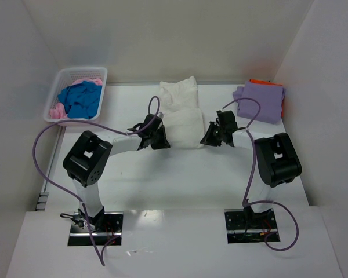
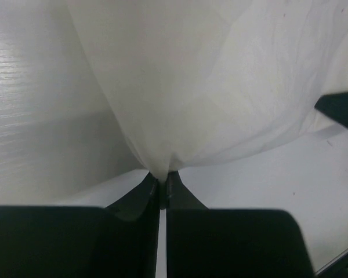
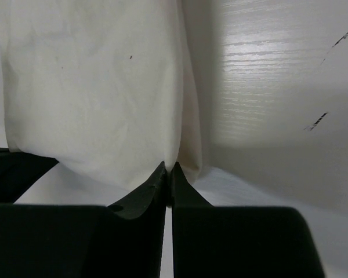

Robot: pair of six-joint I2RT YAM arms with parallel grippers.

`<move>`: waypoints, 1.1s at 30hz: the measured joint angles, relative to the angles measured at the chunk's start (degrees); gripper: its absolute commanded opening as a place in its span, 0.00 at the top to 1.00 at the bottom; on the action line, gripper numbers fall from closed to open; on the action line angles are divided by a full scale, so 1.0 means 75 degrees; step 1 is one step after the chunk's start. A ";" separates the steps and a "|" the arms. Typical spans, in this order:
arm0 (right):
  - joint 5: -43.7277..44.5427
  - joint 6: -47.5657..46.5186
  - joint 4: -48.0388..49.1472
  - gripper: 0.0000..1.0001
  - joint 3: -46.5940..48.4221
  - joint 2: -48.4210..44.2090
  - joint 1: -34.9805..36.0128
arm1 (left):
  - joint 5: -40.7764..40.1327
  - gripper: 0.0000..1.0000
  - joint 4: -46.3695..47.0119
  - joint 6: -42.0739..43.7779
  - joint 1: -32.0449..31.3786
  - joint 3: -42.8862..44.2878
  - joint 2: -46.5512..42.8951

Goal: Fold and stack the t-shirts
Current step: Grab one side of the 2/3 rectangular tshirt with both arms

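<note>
A cream-white t-shirt (image 1: 182, 116) lies partly folded at the middle back of the table. My left gripper (image 1: 161, 138) is shut on its near left edge, and in the left wrist view the white cloth (image 2: 220, 87) fans up out of the pinched fingertips (image 2: 162, 180). My right gripper (image 1: 207, 134) is shut on the near right edge; the cream cloth (image 3: 98, 87) rises from its closed tips (image 3: 169, 169). A folded lavender t-shirt (image 1: 262, 101) lies on an orange one (image 1: 283, 104) at the back right. Blue (image 1: 81, 99) and pink (image 1: 58, 111) t-shirts fill the basket.
A white lattice basket (image 1: 98, 72) stands at the back left. White walls close in the table on the left, back and right. Purple cables loop from both arms. The arm bases sit at the near edge.
</note>
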 measured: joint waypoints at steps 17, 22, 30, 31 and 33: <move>0.0102 0.0358 -0.0184 1.00 -0.0230 -0.0589 0.0484 | -0.0382 1.00 -0.0778 0.0385 0.0038 -0.0076 -0.0635; 0.0108 0.0487 -0.0481 1.00 -0.0493 -0.1632 0.0539 | -0.0283 1.00 -0.1215 0.0388 0.0026 -0.0530 -0.1606; 0.0052 0.0764 -0.1174 1.00 -0.0740 -0.2943 0.0603 | 0.0335 1.00 -0.2060 0.0396 -0.0058 -0.0924 -0.3246; 0.0044 0.0790 -0.1291 1.00 -0.0737 -0.3153 0.0609 | 0.0382 1.00 -0.2212 0.0396 -0.0093 -0.0927 -0.3494; 0.0029 0.0825 -0.1507 1.00 -0.0720 -0.3605 0.0618 | 0.0391 1.00 -0.2483 0.0393 -0.0140 -0.0909 -0.3981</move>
